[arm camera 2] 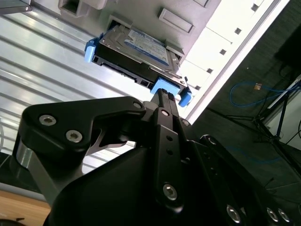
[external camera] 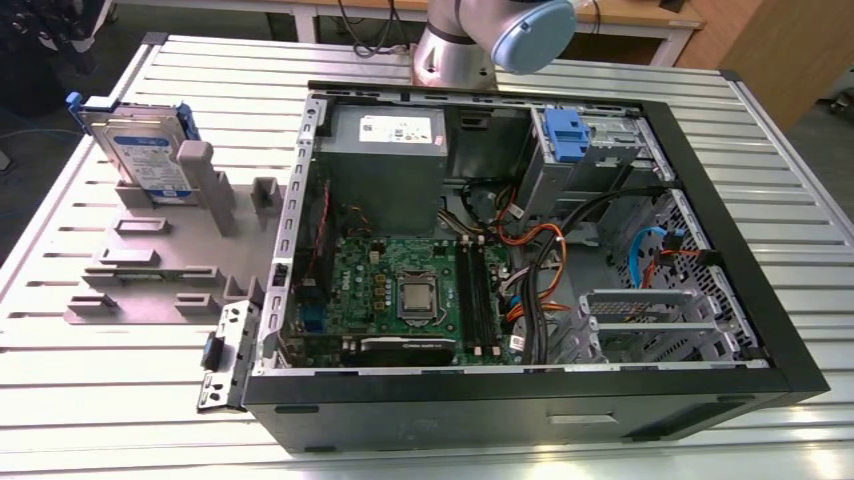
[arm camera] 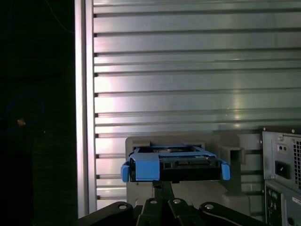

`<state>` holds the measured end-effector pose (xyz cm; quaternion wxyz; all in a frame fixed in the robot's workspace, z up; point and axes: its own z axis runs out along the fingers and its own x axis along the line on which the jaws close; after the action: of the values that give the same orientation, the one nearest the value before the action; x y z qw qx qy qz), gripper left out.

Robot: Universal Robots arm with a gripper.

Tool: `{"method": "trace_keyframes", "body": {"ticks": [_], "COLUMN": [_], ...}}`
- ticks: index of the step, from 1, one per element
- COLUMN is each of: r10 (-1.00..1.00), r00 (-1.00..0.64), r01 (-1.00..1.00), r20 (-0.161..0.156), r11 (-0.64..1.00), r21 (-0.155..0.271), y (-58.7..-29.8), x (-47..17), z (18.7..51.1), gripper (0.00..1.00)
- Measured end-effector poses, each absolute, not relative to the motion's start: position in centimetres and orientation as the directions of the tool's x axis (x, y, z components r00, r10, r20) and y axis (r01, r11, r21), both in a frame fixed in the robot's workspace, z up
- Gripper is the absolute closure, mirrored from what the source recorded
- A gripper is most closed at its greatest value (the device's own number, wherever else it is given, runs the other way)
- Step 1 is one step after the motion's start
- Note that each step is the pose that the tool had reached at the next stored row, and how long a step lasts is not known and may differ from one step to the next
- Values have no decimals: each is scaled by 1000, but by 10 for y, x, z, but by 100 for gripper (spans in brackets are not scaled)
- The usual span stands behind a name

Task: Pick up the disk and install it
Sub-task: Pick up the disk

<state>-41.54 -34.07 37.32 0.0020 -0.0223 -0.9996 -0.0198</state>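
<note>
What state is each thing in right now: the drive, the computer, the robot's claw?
Disk: standing on edge in the grey holder, not gripped.
Computer case: lying flat, side open, insides exposed.
Gripper: shut, holding nothing, pointed at the disk's edge.

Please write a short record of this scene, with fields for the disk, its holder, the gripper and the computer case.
disk: stands on edge in the grey holder, outside the case
holder: on the slatted table, at the exterior view's left of the case
gripper: jaws shut, nothing between them, close to the disk's blue frame
case: open, motherboard exposed
</note>
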Motion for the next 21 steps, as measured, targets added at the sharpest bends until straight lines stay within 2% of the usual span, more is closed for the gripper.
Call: {"method": "trace_keyframes", "body": {"ticks": [21], "r10": [-63], "r00": [-998], "r01": [-63], "r20": [5], "r11": [997], "r21": [39], "y": [-341], "x": [-415], "z": [373], "gripper": [89]}}
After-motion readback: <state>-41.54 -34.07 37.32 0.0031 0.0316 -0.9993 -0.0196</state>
